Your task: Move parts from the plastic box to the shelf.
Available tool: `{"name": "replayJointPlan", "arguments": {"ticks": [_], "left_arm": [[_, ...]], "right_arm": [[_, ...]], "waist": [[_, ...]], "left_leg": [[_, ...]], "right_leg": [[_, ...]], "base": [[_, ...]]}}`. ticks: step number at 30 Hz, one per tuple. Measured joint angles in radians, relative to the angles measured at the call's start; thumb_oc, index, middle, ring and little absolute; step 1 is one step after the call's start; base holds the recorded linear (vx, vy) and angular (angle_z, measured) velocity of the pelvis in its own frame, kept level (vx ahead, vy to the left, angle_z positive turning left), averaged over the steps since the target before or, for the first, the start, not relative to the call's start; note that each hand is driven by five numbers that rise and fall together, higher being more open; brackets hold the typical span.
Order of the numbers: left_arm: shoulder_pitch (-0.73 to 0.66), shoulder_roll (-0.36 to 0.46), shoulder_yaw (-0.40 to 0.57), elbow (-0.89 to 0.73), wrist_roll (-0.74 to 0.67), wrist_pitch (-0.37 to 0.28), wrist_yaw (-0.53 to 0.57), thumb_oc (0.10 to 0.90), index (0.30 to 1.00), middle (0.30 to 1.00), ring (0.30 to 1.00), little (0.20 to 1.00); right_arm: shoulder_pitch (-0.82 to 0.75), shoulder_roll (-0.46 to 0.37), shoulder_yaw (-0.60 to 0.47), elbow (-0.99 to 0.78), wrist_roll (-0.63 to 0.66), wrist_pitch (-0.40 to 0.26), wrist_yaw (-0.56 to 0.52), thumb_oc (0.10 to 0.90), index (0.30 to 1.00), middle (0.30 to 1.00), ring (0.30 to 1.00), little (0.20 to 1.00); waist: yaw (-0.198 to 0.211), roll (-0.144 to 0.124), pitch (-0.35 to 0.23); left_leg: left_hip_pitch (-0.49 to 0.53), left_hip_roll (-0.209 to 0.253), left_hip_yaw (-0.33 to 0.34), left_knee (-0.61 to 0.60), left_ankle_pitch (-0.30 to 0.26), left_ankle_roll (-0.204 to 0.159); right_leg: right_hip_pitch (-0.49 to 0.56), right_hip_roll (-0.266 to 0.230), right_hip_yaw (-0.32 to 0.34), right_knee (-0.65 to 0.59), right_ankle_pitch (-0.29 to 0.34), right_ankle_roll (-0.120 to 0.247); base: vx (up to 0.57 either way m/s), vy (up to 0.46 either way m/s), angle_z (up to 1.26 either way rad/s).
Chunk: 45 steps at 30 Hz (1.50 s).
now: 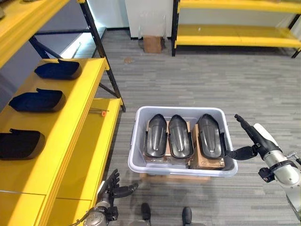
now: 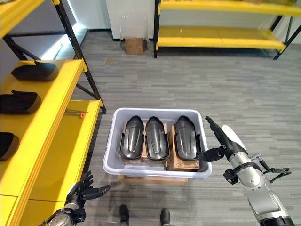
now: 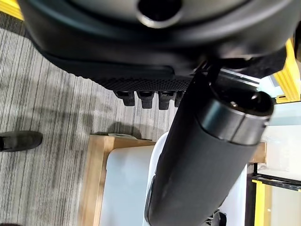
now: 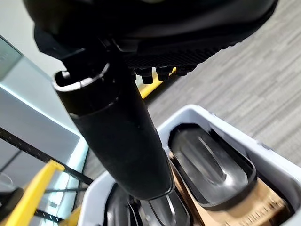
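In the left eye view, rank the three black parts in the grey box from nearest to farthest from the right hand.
Measured from the right hand, open beside the plastic box:
1. Right part, on the box's right side, next to the hand.
2. Middle part, centre of the box.
3. Left part, on the box's left side, toward the shelf.

The third shelved part [image 2: 5, 145] is cut off by the edge.
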Motion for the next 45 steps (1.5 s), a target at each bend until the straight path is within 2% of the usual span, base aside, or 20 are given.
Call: {"name": "replayJointPlan", "arguments": {"ticks": [2,5,6,8,10,12,17,28,34,45], "left_arm": [[-0.031,0.005,-0.001,-0.002,0.000,-0.007,0.001,0.900,1.000,1.000,1.000,1.000],[-0.057,0.027,-0.009,-0.018,-0.012,-0.015,0.006,0.900,1.000,1.000,1.000,1.000],[-0.074,0.038,-0.009,-0.036,-0.034,-0.021,0.009,0.900,1.000,1.000,1.000,1.000],[-0.164,0.050,-0.015,-0.042,-0.039,-0.036,0.013,0.900,1.000,1.000,1.000,1.000],[-0.177,0.056,-0.016,-0.049,-0.039,-0.037,0.026,0.900,1.000,1.000,1.000,1.000],[-0.196,0.067,-0.015,-0.050,-0.039,-0.043,0.041,0.900,1.000,1.000,1.000,1.000],[-0.209,0.068,-0.015,-0.049,-0.044,-0.052,0.049,0.900,1.000,1.000,1.000,1.000],[-0.204,0.068,-0.014,-0.049,-0.076,-0.057,0.066,0.900,1.000,1.000,1.000,1.000],[-0.192,0.068,-0.007,-0.049,-0.077,-0.057,0.074,0.900,1.000,1.000,1.000,1.000],[-0.190,0.068,-0.005,-0.048,-0.077,-0.058,0.077,0.900,1.000,1.000,1.000,1.000]], "right_arm": [[-0.029,-0.011,0.005,0.014,0.001,0.002,0.000,0.900,1.000,1.000,1.000,1.000],[-0.085,-0.015,0.042,0.051,0.013,0.006,-0.007,0.900,1.000,1.000,1.000,1.000],[-0.115,-0.015,0.046,0.062,0.026,0.006,-0.011,0.900,1.000,1.000,1.000,1.000],[-0.191,-0.014,0.050,0.103,0.030,0.015,-0.022,0.900,1.000,1.000,1.000,1.000],[-0.204,-0.014,0.056,0.107,0.030,0.015,-0.029,0.900,1.000,1.000,1.000,1.000],[-0.240,-0.013,0.056,0.114,0.030,0.018,-0.048,0.900,1.000,1.000,1.000,1.000],[-0.298,-0.014,0.056,0.117,0.030,0.018,-0.080,0.900,1.000,1.000,1.000,1.000],[-0.314,-0.016,0.053,0.116,-0.011,0.018,-0.127,0.900,1.000,1.000,1.000,1.000],[-0.263,-0.014,0.052,0.116,-0.015,0.019,-0.127,0.900,1.000,1.000,1.000,1.000],[-0.263,0.000,0.052,0.113,-0.054,0.019,-0.127,0.900,1.000,1.000,1.000,1.000]], "waist": [[0.003,0.008,0.038],[0.010,0.007,0.063],[0.012,0.008,0.090],[0.013,0.018,0.182],[0.014,0.019,0.191],[0.013,0.019,0.234],[0.014,0.018,0.278],[0.015,0.020,0.287],[0.022,0.020,0.296],[0.039,0.016,0.308]], "left_leg": [[-0.013,0.000,-0.001,0.000,0.006,0.000],[-0.045,0.001,0.000,0.001,0.014,0.000],[-0.065,0.002,-0.001,0.001,0.023,0.001],[-0.102,0.003,-0.016,0.001,0.038,0.004],[-0.125,0.003,-0.019,0.001,0.039,0.003],[-0.131,0.003,-0.019,0.001,0.041,0.004],[-0.145,0.003,-0.012,0.002,0.040,0.004],[-0.169,0.004,-0.015,0.002,0.043,0.004],[-0.183,0.004,-0.021,0.002,0.044,0.004],[-0.204,0.004,-0.029,0.002,0.047,0.005]], "right_leg": [[-0.013,0.001,-0.001,0.004,0.011,-0.006],[-0.047,0.002,0.000,0.008,0.018,-0.009],[-0.068,0.003,-0.001,0.012,0.024,-0.012],[-0.108,0.003,-0.012,0.033,0.028,-0.014],[-0.131,0.003,-0.016,0.038,0.027,-0.014],[-0.138,0.002,-0.016,0.044,0.027,-0.014],[-0.162,0.002,-0.011,0.052,0.026,-0.015],[-0.189,0.002,-0.012,0.062,0.024,-0.015],[-0.203,0.002,-0.018,0.069,0.020,-0.016],[-0.241,-0.002,-0.022,0.114,-0.002,-0.015]], "base": [[-0.14,-0.036,0.01],[-0.15,-0.030,-0.02],[-0.12,-0.020,0.07],[-0.11,-0.011,0.13],[-0.04,0.001,0.07],[-0.06,0.011,0.00],[-0.02,0.004,-0.03],[0.00,0.000,0.00],[0.00,0.000,0.02],[0.00,0.002,0.01]]}}
